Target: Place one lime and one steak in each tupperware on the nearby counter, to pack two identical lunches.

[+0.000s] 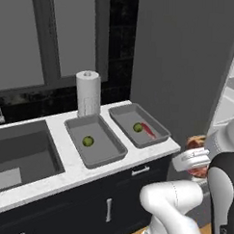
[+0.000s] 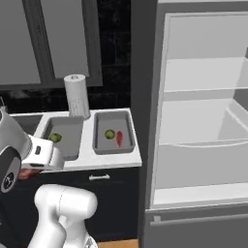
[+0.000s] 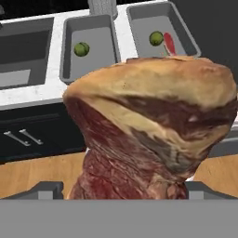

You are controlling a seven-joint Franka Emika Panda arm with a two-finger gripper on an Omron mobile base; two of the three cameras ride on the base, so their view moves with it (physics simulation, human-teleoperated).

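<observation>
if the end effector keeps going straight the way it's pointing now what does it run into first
The end effector, clamped on the steak, points down toward the counter. Straight ahead, the steak would likely reach the counter's front edge or the left tupperware holding a lime; depth is unclear.

Pretty flat, even render lighting, no obvious light source and no glare. The counter [image 1: 78, 172] ahead of the gripper [image 3: 125, 190] reads bright white, the wall beyond it goes nearly black. Shadows are soft and faint. Both base views look low-res and slightly mushy; the steak [image 3: 153, 125] in the gripper is sharpest.
</observation>
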